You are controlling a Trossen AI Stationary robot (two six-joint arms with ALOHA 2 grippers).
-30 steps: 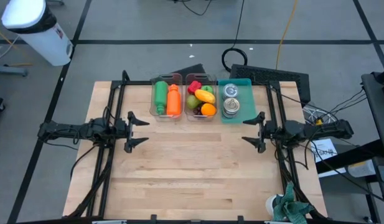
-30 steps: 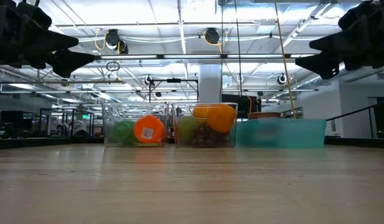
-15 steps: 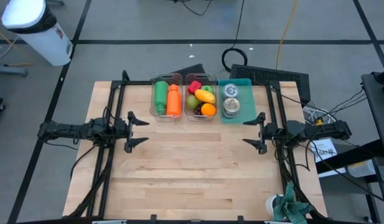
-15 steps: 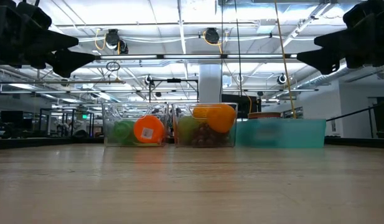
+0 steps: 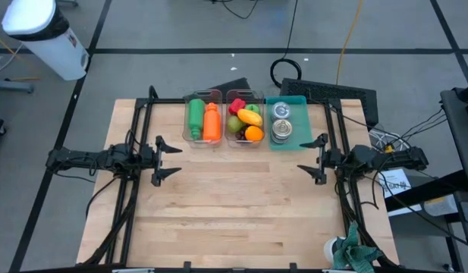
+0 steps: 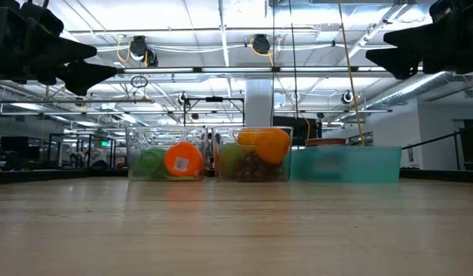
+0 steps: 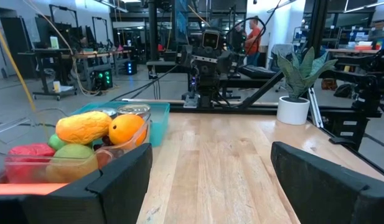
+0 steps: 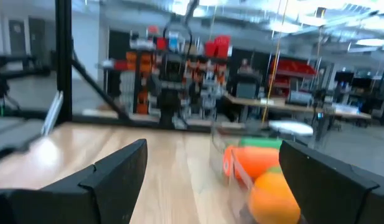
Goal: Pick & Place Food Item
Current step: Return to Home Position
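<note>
Right gripper [image 5: 308,157], fingers apart and empty, hangs at the right edge of the table [image 5: 234,220]; left gripper [image 5: 173,161], also spread and empty, mirrors it on the left. Homing looks nearly done, needing only a small settle. Orange [image 5: 254,133] and mango [image 5: 249,117] lie in the right transparent bin [image 5: 245,92], far side, between a bottle bin [image 5: 202,94] and teal tray [image 5: 296,98], neither in the way

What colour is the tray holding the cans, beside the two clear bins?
Teal. The tray shows best in the high view, seen from straight above.
</note>
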